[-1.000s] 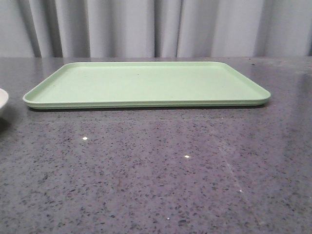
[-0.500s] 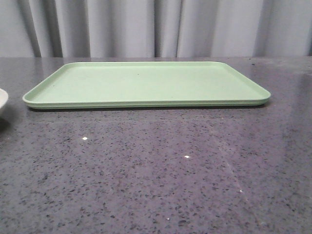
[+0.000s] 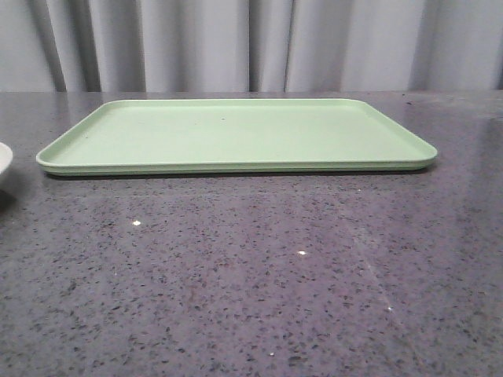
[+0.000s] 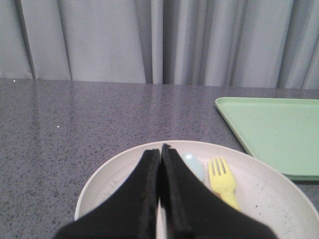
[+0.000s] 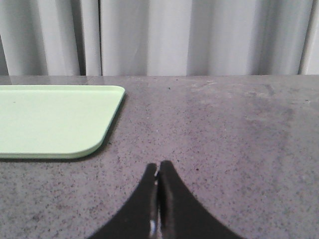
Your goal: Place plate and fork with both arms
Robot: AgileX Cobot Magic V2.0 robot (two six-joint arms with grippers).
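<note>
Pre-grasp: left gripper closed, empty, over round cream plate holding yellow plastic fork, lower frame. Right gripper closed, empty. Next: open left, take rim.

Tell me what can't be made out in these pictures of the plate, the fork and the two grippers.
- Plate: front view, cut off by the left edge; only a sliver shows.
- Fork: left wrist view, handle end runs behind the left gripper; absent from the front view.
- Spoon: left wrist view, mostly hidden behind the same fingers.
- Right gripper: its own wrist view only; both arms lie outside the front view.
- Tray: right wrist view, cut off at the edge.
</note>
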